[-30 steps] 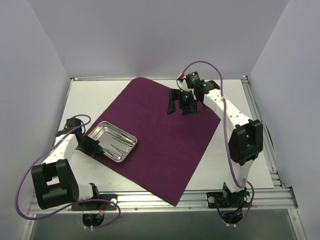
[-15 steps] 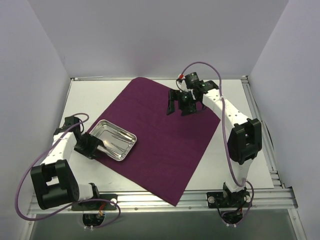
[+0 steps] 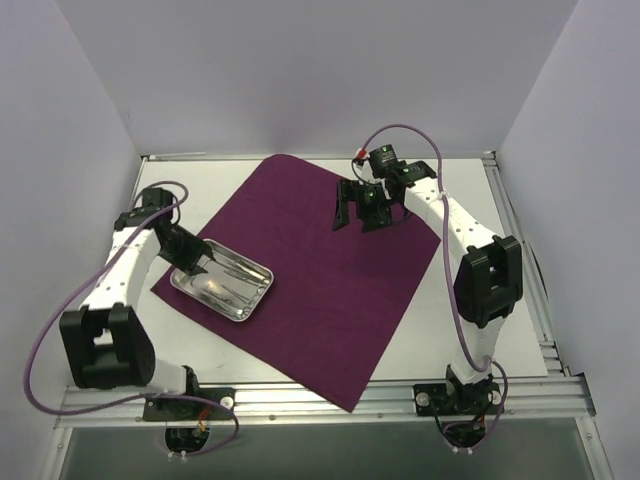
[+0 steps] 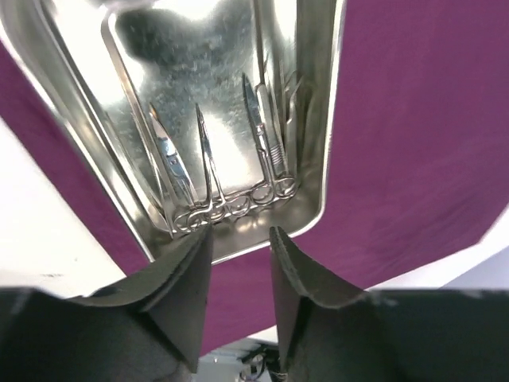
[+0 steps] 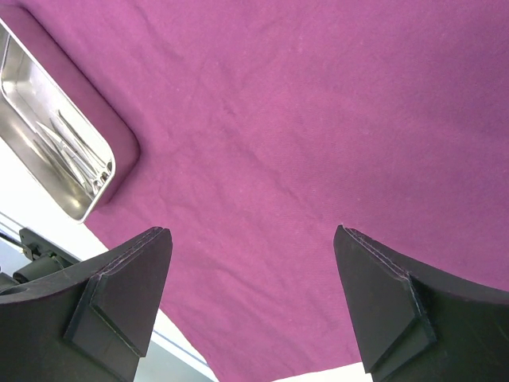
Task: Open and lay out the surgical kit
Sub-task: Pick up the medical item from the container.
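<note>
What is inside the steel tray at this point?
Several thin ring-handled instruments lie in the steel tray, rings bunched against one end wall; the remaining floor is bare. They overlap, so their count and anything beneath them are hidden.

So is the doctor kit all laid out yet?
Not yet. Done: the cloth lies spread flat with the tray on it. In hand: the left gripper hangs open over the instruments, holding nothing; the right gripper hovers open over the cloth. To do: lay them out; all lie in the tray.
</note>
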Robot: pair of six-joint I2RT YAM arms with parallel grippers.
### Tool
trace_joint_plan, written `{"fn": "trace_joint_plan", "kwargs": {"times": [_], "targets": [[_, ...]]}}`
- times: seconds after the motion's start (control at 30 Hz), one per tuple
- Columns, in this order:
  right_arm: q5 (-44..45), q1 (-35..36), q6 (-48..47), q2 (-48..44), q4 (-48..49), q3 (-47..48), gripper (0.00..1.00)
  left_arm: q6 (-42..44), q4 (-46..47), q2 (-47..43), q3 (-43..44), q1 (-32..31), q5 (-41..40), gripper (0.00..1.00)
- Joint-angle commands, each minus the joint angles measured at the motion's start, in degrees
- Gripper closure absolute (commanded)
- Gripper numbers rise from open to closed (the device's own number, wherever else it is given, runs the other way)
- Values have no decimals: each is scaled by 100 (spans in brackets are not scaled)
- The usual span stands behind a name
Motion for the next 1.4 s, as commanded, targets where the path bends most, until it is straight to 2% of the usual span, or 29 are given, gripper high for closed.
{"fn": "trace_joint_plan", "kwargs": {"times": [0.0,0.07,0.13,0.3,0.43,0.7,1.37], "targets": [[-56,-46,13,1,-130,157,14,-505,-256,685,293,-386,-155,55],[-47,-46,13,-34,-130,166,14,-760,-309,871,355,-756,-322,50],[-38,-55,13,-69,-138,131,14,-944,-196,1056,312,-975,-366,49],[-38,-107,-13,-192,-112,-54,14,-1147,305,1469,-67,-1143,-375,44],[-64,-178,-22,-245,-103,-150,14,-1165,736,1627,-321,-1266,-375,43],[-135,-248,-31,-228,-95,-186,14,-1349,860,2128,-49,-1652,-481,46],[-188,-345,-14,-263,-33,-291,14,-1235,280,1461,-110,-1653,-911,47]]}}
